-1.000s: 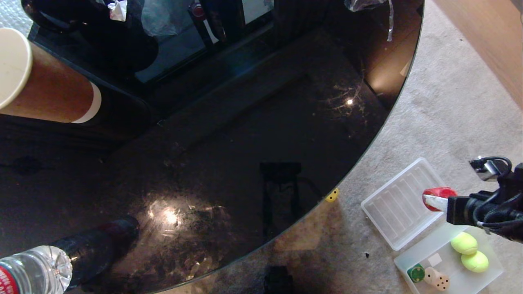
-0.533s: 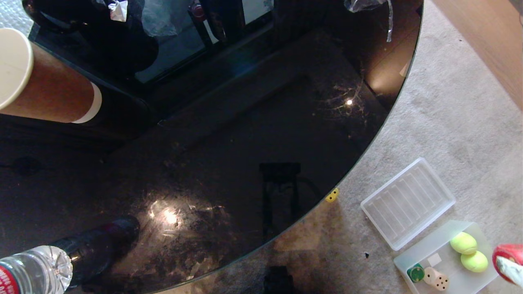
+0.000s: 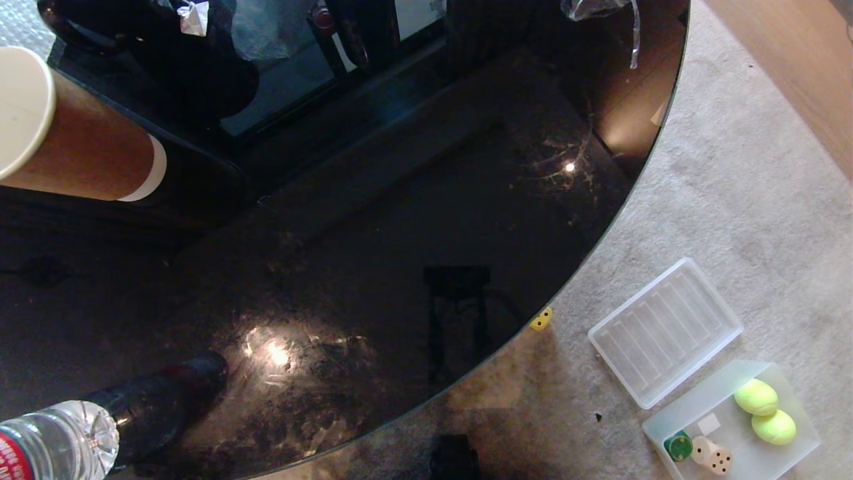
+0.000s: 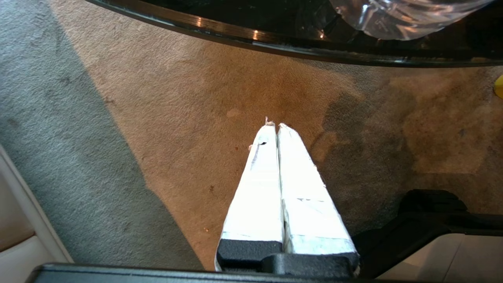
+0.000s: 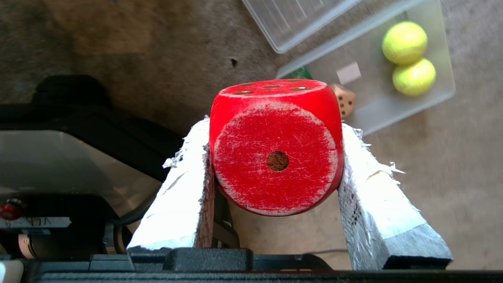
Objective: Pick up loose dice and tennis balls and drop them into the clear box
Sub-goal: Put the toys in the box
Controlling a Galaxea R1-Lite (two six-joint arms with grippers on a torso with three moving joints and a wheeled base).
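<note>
your right gripper (image 5: 275,129) is clamped on the red die (image 5: 276,147), held above the carpet (image 5: 452,165) short of the clear box (image 3: 800,453). the box holds both tennis balls (image 3: 765,413), the green die (image 3: 678,447) and the beige die (image 3: 712,456). the yellow die (image 3: 541,319) sits by the glass table's (image 3: 400,200) edge. your left gripper (image 4: 274,126) hangs with fingers together.

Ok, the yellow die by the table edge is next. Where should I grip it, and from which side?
Probably from above, fingers closing on two opposite flat side faces of the yellow die. It sits on the carpet right at the edge of the black table, so come from the open carpet side. The right gripper must first drop the red die.
</note>
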